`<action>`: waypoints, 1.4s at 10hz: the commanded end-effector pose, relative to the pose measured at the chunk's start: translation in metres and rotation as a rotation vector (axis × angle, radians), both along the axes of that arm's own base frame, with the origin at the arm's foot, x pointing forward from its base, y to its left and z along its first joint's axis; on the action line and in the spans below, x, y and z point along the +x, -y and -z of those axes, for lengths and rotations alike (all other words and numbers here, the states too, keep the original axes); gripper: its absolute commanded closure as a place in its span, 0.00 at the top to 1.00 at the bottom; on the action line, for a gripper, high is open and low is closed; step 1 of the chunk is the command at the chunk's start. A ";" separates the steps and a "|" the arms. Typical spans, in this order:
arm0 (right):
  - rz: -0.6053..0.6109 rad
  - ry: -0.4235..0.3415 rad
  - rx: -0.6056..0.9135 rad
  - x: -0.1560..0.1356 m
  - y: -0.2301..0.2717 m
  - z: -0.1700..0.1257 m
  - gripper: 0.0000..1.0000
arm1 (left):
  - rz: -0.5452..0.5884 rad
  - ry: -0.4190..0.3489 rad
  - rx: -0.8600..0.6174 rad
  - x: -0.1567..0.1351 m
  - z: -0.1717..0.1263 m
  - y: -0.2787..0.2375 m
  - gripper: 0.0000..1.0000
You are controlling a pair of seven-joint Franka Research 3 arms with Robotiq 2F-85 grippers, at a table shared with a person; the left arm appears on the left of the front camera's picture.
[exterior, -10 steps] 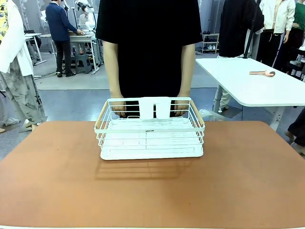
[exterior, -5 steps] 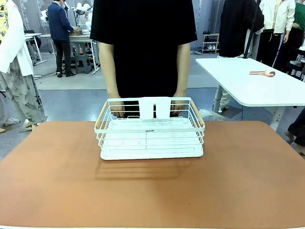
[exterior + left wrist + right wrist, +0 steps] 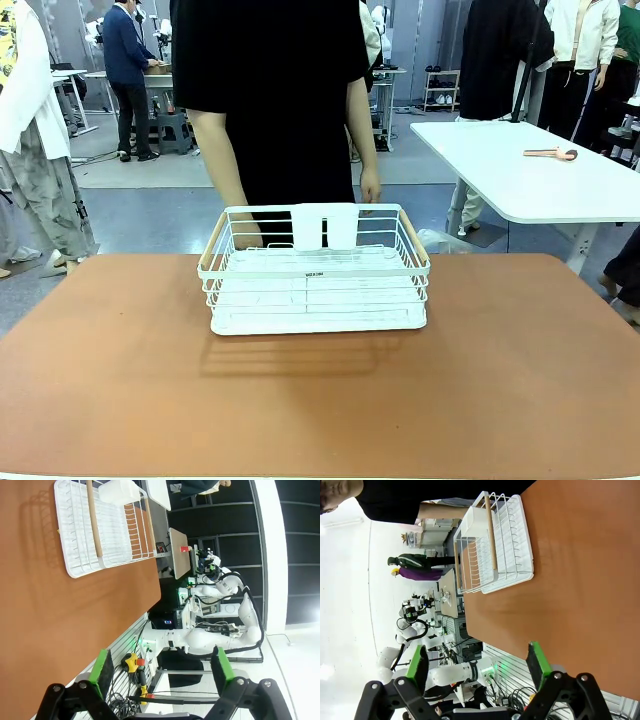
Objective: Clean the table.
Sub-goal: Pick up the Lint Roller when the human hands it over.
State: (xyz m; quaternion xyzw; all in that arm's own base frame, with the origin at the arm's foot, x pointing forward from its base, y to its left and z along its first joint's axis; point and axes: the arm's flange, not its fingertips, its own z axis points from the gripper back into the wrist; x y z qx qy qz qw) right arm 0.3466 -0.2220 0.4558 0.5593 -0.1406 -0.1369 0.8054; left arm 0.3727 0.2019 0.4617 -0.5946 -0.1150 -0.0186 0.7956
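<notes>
- Front view: I see the large terracotta-coloured matte desk (image 3: 500,380) with rounded corners running across the whole frame. A white wire dish rack (image 3: 315,290) with two pale wooden side handles sits on it, about centred and towards the far edge. A small white plastic box (image 3: 324,226) hangs on the middle of the rack's far rim. A person in a black short-sleeved top (image 3: 280,90) stands just behind the rack. One hand (image 3: 247,232) is low behind the far rim near its picture-left corner, seen through the wires; I cannot tell whether it touches the rack. The other hand (image 3: 370,186) hangs above the far rim, apart from it. To the right, a white-topped desk with grey legs (image 3: 530,180) carries a small tan tool (image 3: 550,153).
- Left wrist view: my left claw (image 3: 162,670) is spread wide, its green pads (image 3: 104,672) far apart with nothing between them. The terracotta desk (image 3: 60,620) fills the picture's left side, and the dish rack (image 3: 107,527) lies at the top, well apart from the claw.
- Right wrist view: my right claw (image 3: 477,666) is likewise wide open and holds nothing, green pads (image 3: 538,664) far apart. The desk (image 3: 580,580) takes up the picture's right side. The dish rack (image 3: 495,542) sits near the top, well apart from the claw, with the person's black top (image 3: 420,500) just beyond it.
</notes>
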 end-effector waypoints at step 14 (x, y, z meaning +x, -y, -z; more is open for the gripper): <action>0.001 0.003 0.004 -0.001 0.000 -0.002 1.00 | -0.003 0.002 -0.004 -0.001 0.000 -0.002 1.00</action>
